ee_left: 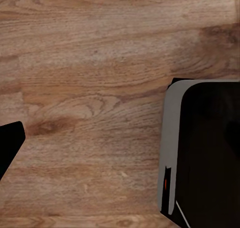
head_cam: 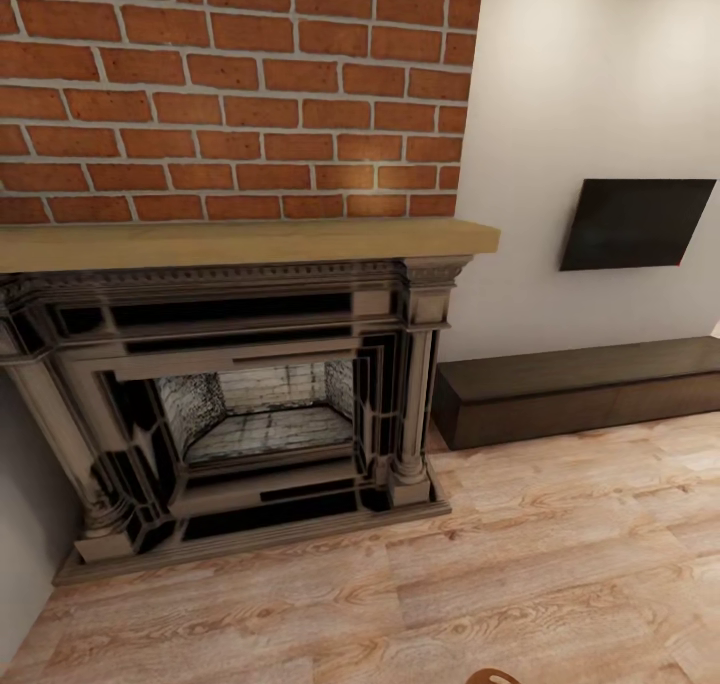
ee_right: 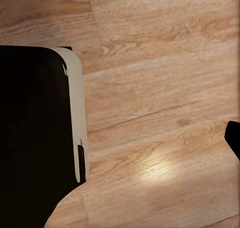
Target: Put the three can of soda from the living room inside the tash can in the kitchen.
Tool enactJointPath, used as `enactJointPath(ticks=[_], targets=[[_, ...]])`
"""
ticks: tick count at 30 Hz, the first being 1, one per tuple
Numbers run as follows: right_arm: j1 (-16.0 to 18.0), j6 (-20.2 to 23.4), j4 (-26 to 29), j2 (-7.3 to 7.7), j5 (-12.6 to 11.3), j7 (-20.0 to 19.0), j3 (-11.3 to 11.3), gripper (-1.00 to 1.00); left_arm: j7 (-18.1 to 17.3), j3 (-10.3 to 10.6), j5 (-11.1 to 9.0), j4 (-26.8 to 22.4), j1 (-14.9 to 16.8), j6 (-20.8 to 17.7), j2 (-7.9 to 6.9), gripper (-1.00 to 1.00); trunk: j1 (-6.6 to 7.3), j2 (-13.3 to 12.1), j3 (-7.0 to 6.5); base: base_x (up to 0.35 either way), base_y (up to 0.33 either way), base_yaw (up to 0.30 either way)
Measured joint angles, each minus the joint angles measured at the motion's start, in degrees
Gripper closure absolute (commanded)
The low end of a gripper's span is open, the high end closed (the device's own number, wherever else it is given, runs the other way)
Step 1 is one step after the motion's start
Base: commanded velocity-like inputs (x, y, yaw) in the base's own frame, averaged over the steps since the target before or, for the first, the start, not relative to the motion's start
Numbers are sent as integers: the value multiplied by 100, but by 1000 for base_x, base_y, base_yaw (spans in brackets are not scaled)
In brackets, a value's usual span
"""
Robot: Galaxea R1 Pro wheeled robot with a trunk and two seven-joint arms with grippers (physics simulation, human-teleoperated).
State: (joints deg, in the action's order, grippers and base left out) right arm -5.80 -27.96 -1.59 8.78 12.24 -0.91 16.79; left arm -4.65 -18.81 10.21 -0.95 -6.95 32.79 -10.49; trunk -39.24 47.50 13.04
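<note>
I am in the living room, facing the red-brick chimney and the dark carved fireplace. The soda cans and the trash can are out of view. In the left wrist view a single dark fingertip pokes in over the wood floor. The right wrist view likewise has one dark fingertip at its edge. Neither view lets me tell whether the jaws are open or shut. Nothing is seen held.
A black wall TV hangs above a long dark low cabinet to the right of the fireplace. Wood floor stretches in front. My black, grey-edged base appears in both wrist views. A small orange-brown curved edge peeks in at the bottom.
</note>
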Motion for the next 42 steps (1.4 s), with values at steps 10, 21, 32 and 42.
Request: enactJointPath(ticks=[10,21,32,42], targets=[[0,-5,7,1,28,35,-28,-100,8,0,-8,-5,0,-1,3,-100,0,0,0,0,0,0],[0,-8,17,1,47,34,-48,-100,-4,-6,-3,-24,13,-1,16,-100,0,0,0,0,0,0],[0,-8,18,-78,33,30,-45,-100,5,-4,-9,-26,18,-1,100,-100,0,0,0,0,0,0],[0,-8,18,-95,33,30,-44,-100,3,3,-2,-12,18,-5,101,-100,0,0,0,0,0,0]])
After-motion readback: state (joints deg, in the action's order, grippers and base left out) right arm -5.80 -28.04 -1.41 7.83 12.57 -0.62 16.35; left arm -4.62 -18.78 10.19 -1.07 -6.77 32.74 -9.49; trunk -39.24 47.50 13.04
